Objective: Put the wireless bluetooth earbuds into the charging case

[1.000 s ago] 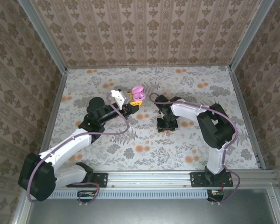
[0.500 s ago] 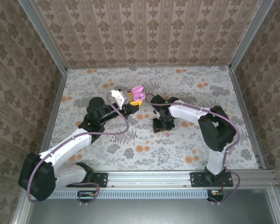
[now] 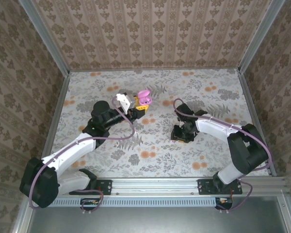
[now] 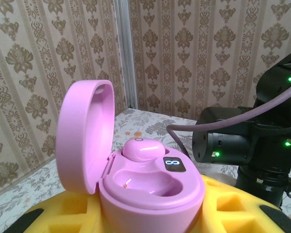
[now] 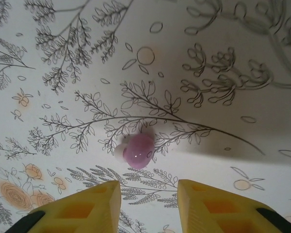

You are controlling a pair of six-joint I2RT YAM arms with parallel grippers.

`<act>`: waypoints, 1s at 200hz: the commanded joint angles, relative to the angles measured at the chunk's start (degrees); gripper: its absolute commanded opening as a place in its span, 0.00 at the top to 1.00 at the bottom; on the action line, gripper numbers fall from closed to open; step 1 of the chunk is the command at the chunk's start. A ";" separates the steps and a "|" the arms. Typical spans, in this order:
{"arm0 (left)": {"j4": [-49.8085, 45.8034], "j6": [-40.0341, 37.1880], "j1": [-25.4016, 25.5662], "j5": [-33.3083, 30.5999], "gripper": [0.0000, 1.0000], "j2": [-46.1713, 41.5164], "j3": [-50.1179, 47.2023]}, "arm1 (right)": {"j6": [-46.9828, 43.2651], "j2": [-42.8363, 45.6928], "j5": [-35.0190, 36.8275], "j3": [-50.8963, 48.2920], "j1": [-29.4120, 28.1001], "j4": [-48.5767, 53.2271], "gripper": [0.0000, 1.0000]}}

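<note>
Overhead looking down, wrist views close-up — table shared

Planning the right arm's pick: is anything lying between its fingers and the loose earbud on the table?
No, the stretch is bare. In the right wrist view, just flowered tablecloth lies between the right gripper and the earbud.

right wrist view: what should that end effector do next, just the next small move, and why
Probably ease the right end effector forward and down around the pink earbud, then close. It lies loose on the table just beyond the gap between the open yellow fingers. The left end effector holds the charging case open, with a second earbud seated and the other socket empty.
</note>
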State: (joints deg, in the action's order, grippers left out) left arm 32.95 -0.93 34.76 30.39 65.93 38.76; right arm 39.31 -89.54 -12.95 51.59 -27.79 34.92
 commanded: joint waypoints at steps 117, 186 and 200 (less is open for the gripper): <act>1.64 0.26 -0.16 0.98 0.76 0.00 2.04 | 1.96 -6.01 -2.17 0.37 -0.32 -3.97 0.68; 1.50 0.20 -0.14 1.01 0.76 -0.05 2.28 | 1.36 -8.68 -2.17 3.15 -0.95 -3.91 0.68; 1.50 0.31 -0.20 1.06 0.76 0.01 2.27 | 1.38 -8.91 -2.17 3.55 -1.00 -3.90 0.68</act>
State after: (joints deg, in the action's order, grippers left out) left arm 32.95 -0.93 34.76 30.39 66.02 38.92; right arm 40.75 -96.44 -14.46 53.56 -28.14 32.73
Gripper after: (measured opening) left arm 0.359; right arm 0.320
